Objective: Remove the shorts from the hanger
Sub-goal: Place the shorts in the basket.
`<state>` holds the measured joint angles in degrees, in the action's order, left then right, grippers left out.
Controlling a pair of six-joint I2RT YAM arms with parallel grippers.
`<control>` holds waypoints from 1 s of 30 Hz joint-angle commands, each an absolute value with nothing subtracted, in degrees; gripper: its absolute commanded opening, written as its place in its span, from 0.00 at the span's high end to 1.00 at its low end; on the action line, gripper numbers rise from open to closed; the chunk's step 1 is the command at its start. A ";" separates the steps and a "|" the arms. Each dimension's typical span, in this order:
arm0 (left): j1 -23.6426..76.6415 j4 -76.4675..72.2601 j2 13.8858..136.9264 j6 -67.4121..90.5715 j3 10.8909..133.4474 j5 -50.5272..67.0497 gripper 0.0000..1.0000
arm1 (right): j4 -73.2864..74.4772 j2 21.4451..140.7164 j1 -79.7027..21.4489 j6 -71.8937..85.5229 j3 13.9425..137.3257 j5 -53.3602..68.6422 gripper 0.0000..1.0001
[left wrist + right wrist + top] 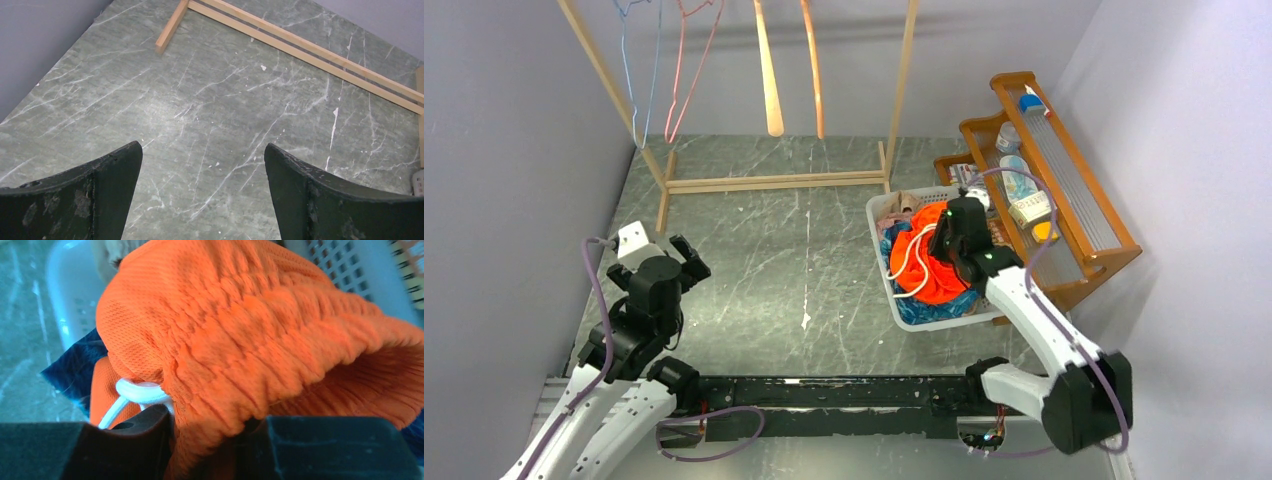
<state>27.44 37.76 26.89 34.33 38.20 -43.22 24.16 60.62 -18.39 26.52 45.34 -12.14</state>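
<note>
Right gripper (217,435) pinching the gathered waistband of the orange shorts (240,330), white cord (137,392) looped just beside one finger; held low over the white basket (879,215), probably to drop this pair onto the blue shorts (934,308) directly beneath. Far to its left, left gripper (202,165) spread wide, idle above the bare grey marble table (804,250). Beyond both, wooden rack (774,183) hung with bare hangers (769,80); wooden shelf (1064,190) just right of the basket, pale walls (514,120) all round.
</note>
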 commanded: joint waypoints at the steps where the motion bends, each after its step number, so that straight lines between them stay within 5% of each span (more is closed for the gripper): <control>1: 27.29 37.70 26.33 34.46 39.63 -42.96 0.05 | 24.50 72.70 -18.61 26.67 42.81 -4.86 0.72; 13: 27.25 37.70 26.40 34.48 39.64 -43.18 0.05 | 32.83 68.25 -18.60 22.59 54.94 -14.26 0.37; 30: 27.22 37.78 25.93 34.61 39.64 -43.12 0.05 | 38.44 61.94 -18.55 20.15 66.08 -16.56 0.26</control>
<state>27.44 37.78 26.61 34.33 38.20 -43.22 37.65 63.92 -18.46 21.37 64.45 -15.90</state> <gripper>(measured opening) 0.954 0.742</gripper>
